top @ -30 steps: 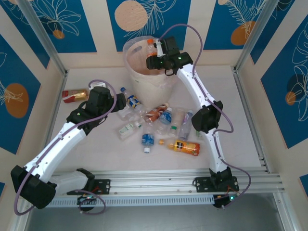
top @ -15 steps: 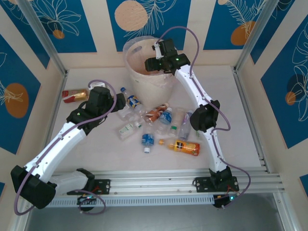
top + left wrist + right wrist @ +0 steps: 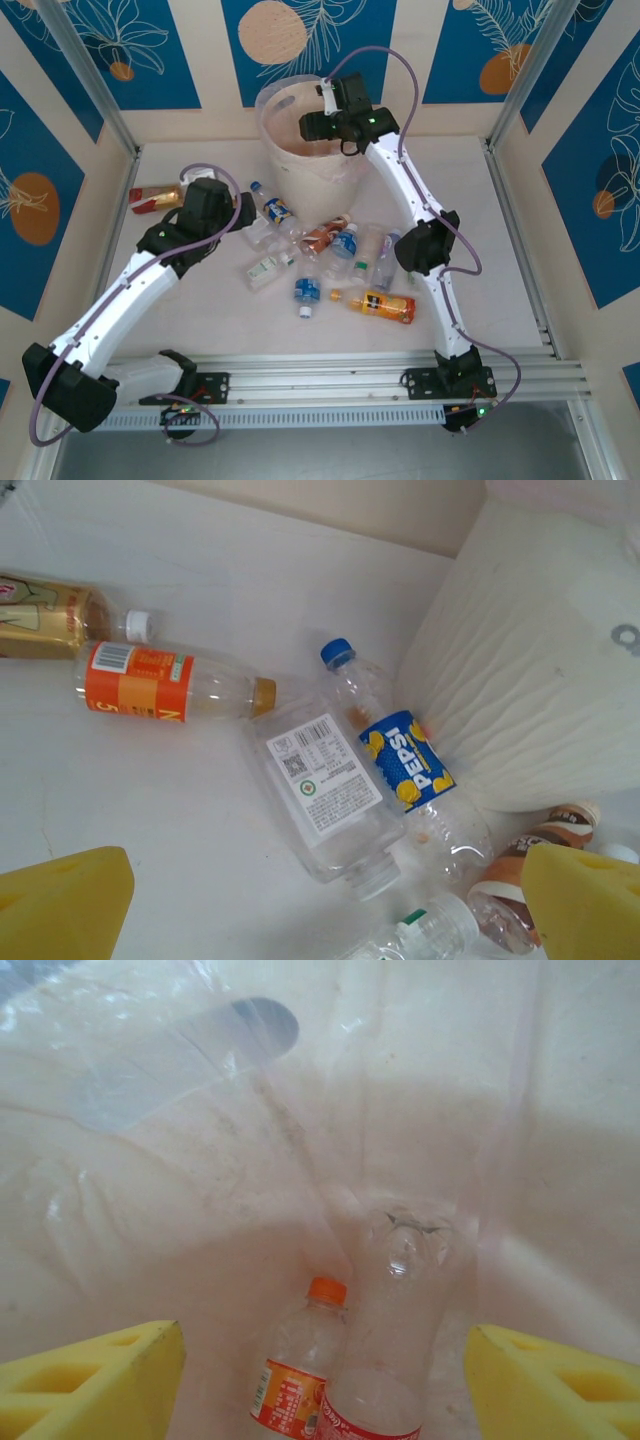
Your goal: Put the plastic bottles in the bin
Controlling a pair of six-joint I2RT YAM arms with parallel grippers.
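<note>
Right claw hangs released and empty over the bin, an orange-capped bottle lying at its bottom. Left claw gapes above the Pepsi bottle on the table. I'd centre on its label before closing.

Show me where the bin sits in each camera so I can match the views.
Top external: the bin at far centre, the right hand over its mouth.
Left wrist: its pale ribbed outer wall at the right edge.
Right wrist: its lined inside, an orange-capped bottle at the bottom.
Shared landmark: the Pepsi bottle beside the bin's base, in top external and left wrist.
</note>
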